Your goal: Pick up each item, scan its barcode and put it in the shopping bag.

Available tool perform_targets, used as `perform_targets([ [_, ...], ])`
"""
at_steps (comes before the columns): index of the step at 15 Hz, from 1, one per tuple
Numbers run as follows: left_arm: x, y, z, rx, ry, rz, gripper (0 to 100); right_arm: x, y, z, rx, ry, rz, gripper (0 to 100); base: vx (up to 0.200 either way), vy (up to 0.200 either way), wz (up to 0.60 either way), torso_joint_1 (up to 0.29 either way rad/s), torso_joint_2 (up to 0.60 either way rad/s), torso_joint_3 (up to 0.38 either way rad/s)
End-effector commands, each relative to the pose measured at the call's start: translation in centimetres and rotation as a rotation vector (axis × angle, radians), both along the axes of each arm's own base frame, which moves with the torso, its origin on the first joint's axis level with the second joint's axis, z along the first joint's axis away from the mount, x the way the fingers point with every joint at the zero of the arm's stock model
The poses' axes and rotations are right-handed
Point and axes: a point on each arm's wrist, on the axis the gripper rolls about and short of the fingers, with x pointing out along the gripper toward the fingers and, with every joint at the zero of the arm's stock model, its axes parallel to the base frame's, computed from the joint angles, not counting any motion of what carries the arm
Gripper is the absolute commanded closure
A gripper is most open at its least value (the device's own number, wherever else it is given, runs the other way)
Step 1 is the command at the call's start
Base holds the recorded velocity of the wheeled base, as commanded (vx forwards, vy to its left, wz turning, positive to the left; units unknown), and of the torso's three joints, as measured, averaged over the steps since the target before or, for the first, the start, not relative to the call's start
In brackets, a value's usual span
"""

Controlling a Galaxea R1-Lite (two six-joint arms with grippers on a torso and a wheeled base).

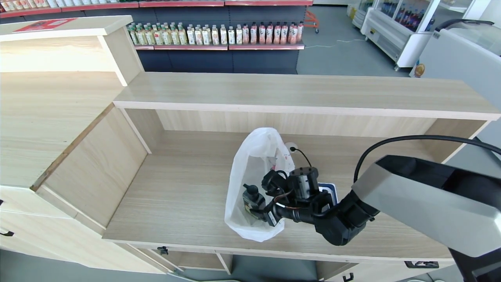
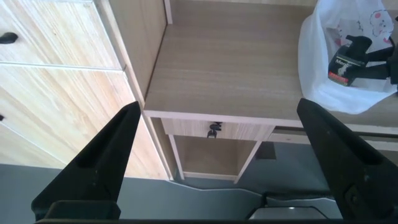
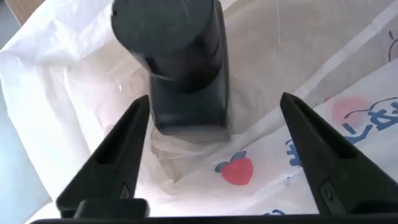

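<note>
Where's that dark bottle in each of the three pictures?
Head view: dark bottle inside the white bag, at the counter's front.
Left wrist view: dark bottle inside the white bag, far off.
Right wrist view: dark bottle close up, between the open jaws.
Shared landmark: the white bag.

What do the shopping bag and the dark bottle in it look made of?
Shopping bag: likely thin plastic film, translucent white, crinkled and faintly glossy. Dark bottle: probably rigid plastic, smooth with a dull sheen on top; glass can't be ruled out.
</note>
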Motion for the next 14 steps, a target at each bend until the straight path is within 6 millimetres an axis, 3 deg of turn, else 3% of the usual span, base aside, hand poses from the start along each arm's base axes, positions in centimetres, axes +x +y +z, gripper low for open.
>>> perform_targets([
  [1, 0.0, 0.0, 0.0, 0.0, 0.0, 0.0, 0, -0.8, 0.0, 2.0, 0.072, 0.029, -0.022, 0, 0.0, 0.0, 0.0, 0.0, 0.0, 0.0],
  [3, 0.0, 0.0, 0.0, 0.0, 0.0, 0.0, 0, -1.6, -0.2, 5.3, 0.224, 0.096, -0.078, 0, 0.0, 0.0, 0.0, 0.0, 0.0, 0.0],
  [5, 0.0, 0.0, 0.0, 0.0, 0.0, 0.0, 0, -2.3, -2.9, 7.8, 0.304, 0.146, -0.155, 0, 0.0, 0.0, 0.0, 0.0, 0.0, 0.0],
  [7, 0.0, 0.0, 0.0, 0.0, 0.0, 0.0, 0, -3.5, -6.2, 7.7, 0.332, 0.236, -0.252, 0, 0.0, 0.0, 0.0, 0.0, 0.0, 0.0],
  [8, 0.0, 0.0, 0.0, 0.0, 0.0, 0.0, 0, -3.5, -6.4, 7.8, 0.332, 0.237, -0.259, 0, 0.0, 0.0, 0.0, 0.0, 0.0, 0.0],
  [9, 0.0, 0.0, 0.0, 0.0, 0.0, 0.0, 0, -4.5, -8.7, 8.9, 0.367, 0.25, -0.313, 0, 0.0, 0.0, 0.0, 0.0, 0.0, 0.0],
  [10, 0.0, 0.0, 0.0, 0.0, 0.0, 0.0, 0, -4.6, -8.7, 9.0, 0.37, 0.251, -0.314, 0, 0.0, 0.0, 0.0, 0.0, 0.0, 0.0],
  [11, 0.0, 0.0, 0.0, 0.0, 0.0, 0.0, 0, -6.6, -11.0, 11.5, 0.443, 0.238, -0.362, 0, 0.0, 0.0, 0.0, 0.0, 0.0, 0.0],
  [14, 0.0, 0.0, 0.0, 0.0, 0.0, 0.0, 0, -11.3, -16.1, 15.8, 0.434, 0.067, -0.414, 0, 0.0, 0.0, 0.0, 0.0, 0.0, 0.0],
])
